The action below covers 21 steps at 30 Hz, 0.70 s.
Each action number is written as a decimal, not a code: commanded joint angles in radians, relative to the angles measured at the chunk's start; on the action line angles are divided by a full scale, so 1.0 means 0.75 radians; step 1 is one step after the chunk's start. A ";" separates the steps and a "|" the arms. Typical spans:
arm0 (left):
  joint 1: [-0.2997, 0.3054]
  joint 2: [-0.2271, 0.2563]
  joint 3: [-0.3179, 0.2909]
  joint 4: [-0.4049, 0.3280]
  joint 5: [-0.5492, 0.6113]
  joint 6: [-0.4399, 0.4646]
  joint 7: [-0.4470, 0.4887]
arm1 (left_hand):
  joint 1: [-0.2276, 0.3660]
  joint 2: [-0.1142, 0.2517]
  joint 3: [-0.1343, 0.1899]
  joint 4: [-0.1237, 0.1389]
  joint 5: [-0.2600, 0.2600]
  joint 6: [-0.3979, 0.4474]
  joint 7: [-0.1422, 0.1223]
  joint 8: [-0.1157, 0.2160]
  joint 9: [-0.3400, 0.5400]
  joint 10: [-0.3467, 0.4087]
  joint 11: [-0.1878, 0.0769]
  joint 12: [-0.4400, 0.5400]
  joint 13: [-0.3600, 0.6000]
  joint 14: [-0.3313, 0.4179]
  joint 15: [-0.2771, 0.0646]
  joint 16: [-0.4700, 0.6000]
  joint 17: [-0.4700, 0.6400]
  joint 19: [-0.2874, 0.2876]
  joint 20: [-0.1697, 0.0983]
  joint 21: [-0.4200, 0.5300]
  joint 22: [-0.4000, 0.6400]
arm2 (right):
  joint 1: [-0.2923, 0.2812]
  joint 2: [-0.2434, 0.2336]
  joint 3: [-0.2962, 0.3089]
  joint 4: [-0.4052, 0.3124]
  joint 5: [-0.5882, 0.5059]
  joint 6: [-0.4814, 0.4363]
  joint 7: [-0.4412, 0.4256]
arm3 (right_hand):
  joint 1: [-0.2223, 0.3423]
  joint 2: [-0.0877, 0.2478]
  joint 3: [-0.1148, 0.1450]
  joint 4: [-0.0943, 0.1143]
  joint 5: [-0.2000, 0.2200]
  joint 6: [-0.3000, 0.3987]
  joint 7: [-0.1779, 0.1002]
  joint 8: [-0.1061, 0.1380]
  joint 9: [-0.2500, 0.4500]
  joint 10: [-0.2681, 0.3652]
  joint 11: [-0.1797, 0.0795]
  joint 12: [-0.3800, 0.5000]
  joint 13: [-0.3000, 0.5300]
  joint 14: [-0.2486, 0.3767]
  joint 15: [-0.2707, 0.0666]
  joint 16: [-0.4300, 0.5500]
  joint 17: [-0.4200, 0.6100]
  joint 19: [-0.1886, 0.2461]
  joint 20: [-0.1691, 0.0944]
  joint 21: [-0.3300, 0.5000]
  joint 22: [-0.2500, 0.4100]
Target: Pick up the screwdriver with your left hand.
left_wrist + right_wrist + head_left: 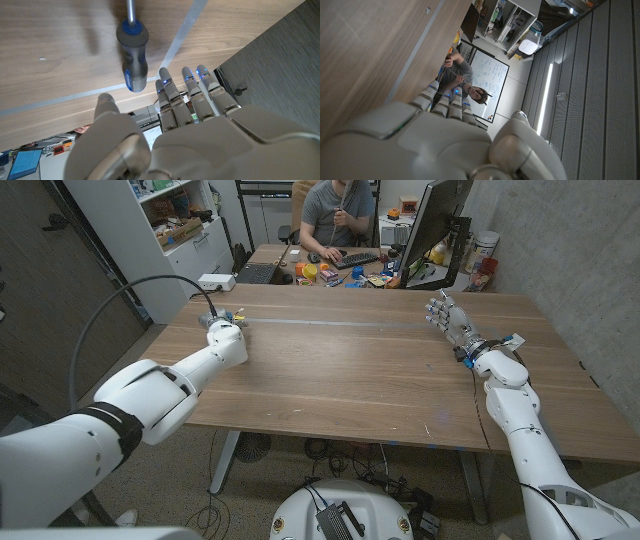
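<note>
Scene: a wooden counter [340,370] is seen from above, with one robot arm reaching in from each side and a person seated at a cluttered desk beyond the far edge.

Left hand: the left hand [226,332] is extended over the far part of the counter. In the left wrist view its fingers [172,97] are seen stretched out straight and close together, with the thumb [106,106] set apart from them. Nothing is held.

Screwdriver: the screwdriver [132,50] is seen lying on the counter just ahead of the left hand, in line with the gap between thumb and fingers. Its grey and blue handle is pointed back at the hand and its metal shaft is directed away. No contact with the hand can be made out.

Why so placed: the open gap is judged to be lined up with the handle so that it can be enclosed once the hand is moved forward.

Right hand: the right hand [448,317] is held above the counter well apart from the screwdriver, fingers spread and empty. It is judged to be parked out of the way, since the task is given to the other hand.

Task stage: the grasp is not yet made; the approach is judged nearly complete.

Risk: the round handle may be rolled aside if it is nudged before the fingers are closed.
</note>
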 commanded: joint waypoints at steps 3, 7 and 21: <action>-0.131 -0.114 0.111 0.369 -0.073 -0.187 0.072 | 0.031 0.010 -0.004 -0.002 0.011 0.085 -0.006 0.030 0.002 0.060 -0.016 0.027 0.008 0.022 -0.140 0.005 0.004 0.009 -0.006 0.007 0.003 | 0.012 -0.002 0.001 -0.006 0.001 0.005 0.010 | 0.012 0.002 -0.001 -0.001 -0.008 -0.005 0.003 0.007 0.005 0.005 0.005 0.006 0.006 0.009 0.008 0.008 0.004 0.004 0.007 0.010 0.003; -0.148 -0.108 0.171 0.398 -0.147 -0.247 0.078 | 0.091 0.025 0.006 -0.013 0.032 0.259 -0.020 0.087 0.003 0.218 -0.020 0.094 0.021 0.081 -0.172 0.016 0.002 0.033 -0.020 0.016 0.003 | 0.019 -0.001 0.003 -0.001 0.004 0.013 0.010 | 0.012 0.002 -0.001 -0.001 -0.008 -0.005 0.004 0.007 0.005 0.005 0.005 0.006 0.006 0.009 0.007 0.007 0.004 0.005 0.007 0.011 0.003; -0.116 -0.120 0.228 0.364 -0.256 -0.151 0.305 | 0.765 0.232 0.471 -0.062 -0.107 0.765 -0.057 0.293 0.014 0.699 -0.019 0.372 0.160 0.394 -0.230 -0.020 0.006 0.092 -0.077 0.040 0.002 | 0.023 -0.006 0.014 0.001 0.016 0.032 0.020 | 0.011 0.003 -0.002 -0.002 -0.008 -0.004 0.002 0.008 0.004 0.006 0.003 0.006 0.006 0.008 0.005 0.007 0.004 0.002 0.009 0.010 0.003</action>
